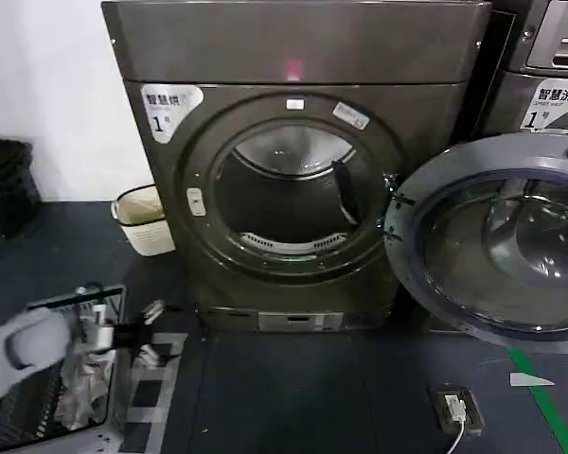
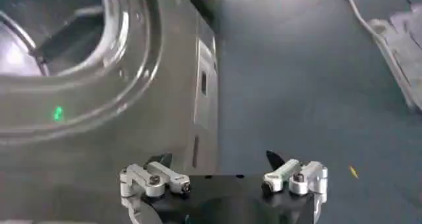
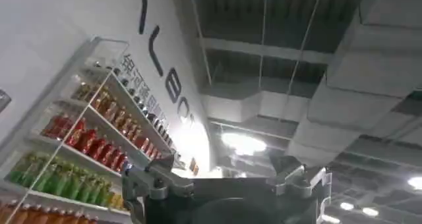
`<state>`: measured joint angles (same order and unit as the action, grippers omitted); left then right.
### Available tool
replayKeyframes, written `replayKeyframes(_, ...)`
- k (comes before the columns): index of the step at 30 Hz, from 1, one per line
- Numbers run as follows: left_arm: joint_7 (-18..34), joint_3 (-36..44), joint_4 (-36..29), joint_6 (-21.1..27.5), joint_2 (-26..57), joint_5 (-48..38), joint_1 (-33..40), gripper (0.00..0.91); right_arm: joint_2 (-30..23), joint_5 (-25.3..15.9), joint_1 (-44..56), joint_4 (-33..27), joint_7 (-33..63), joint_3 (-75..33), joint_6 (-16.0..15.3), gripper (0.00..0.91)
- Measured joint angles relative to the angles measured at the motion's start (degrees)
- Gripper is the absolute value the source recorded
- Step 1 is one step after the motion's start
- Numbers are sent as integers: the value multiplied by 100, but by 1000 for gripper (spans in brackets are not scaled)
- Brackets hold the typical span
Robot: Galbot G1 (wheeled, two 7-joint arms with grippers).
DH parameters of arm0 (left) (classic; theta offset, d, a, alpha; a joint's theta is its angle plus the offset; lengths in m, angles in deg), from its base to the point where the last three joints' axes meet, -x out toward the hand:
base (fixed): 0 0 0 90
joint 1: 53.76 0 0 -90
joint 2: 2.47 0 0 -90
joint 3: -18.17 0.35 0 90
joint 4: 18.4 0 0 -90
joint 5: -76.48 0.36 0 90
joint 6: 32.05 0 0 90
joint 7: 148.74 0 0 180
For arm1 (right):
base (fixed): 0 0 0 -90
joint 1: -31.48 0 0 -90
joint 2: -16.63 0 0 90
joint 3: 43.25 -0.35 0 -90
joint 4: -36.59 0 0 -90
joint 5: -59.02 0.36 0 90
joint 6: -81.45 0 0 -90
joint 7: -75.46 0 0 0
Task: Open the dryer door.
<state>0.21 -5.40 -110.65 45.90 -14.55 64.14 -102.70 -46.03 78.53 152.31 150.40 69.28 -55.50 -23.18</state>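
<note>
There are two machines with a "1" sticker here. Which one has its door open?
The dryer in the middle: its dryer door is swung wide to the right, baring the drum. The other machine stands behind that door.

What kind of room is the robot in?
Probably a laundry corner inside a shop or showroom. A big dryer stands with its dryer door swung open, another machine sits beside it, and shelves of bottled drinks line a wall.
</note>
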Motion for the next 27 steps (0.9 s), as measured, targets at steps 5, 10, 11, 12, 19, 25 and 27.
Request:
replayKeyframes(5, -365, -369, 143, -249, 354, 281, -161, 907, -9, -34, -59, -6, -19, 93, 1, 907)
replayKeyframes(10, -545, -526, 363, -500, 456, 649, -228, 907, -6, -77, -100, -22, -42, 165, 10, 907)
replayKeyframes(11, -545, -530, 417, -530, 462, 725, -244, 907, -2, -84, -107, -29, -49, 179, 13, 907)
replayKeyframes(12, -548, -535, 472, -572, 463, 836, -252, 907, 9, -90, -117, -35, -51, 183, 13, 907)
replayKeyframes(19, -551, -505, 906, -698, 366, 1220, -288, 907, 24, -194, -184, -37, -95, 279, 14, 907)
replayKeyframes(25, -524, -393, 1156, -716, 269, 1365, -263, 907, 12, -222, -197, -37, -109, 296, 22, 907)
replayKeyframes(27, -525, -391, 1264, -736, 210, 1396, -234, 907, -2, -225, -196, -29, -113, 296, 23, 907)
